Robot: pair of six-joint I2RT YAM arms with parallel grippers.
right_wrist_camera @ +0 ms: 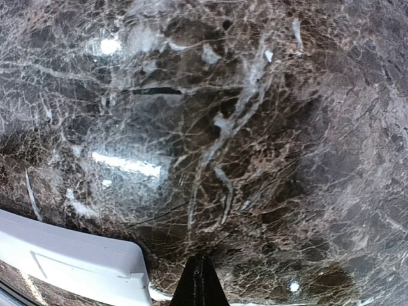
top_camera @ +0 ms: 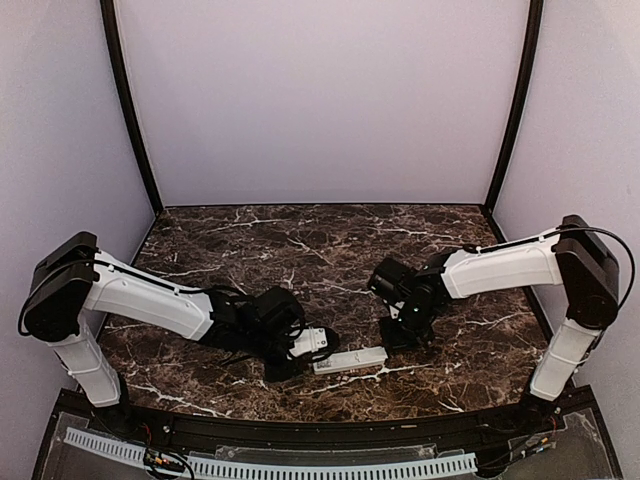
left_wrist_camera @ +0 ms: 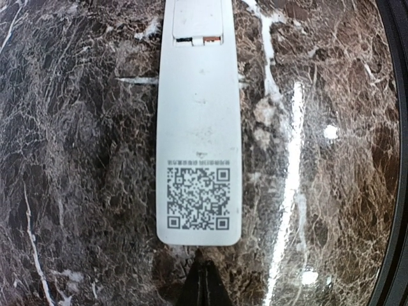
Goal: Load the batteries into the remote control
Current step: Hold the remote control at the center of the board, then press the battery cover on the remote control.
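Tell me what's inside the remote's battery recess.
An orange sliver, probably a battery, shows at the cover's edge on the remote. The cover hides everything else inside.

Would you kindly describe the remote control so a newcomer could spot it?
On the dark marble table, look near the front edge, around the middle. The remote control lies flat there: the only slim white bar, with a QR code label on its upturned back.
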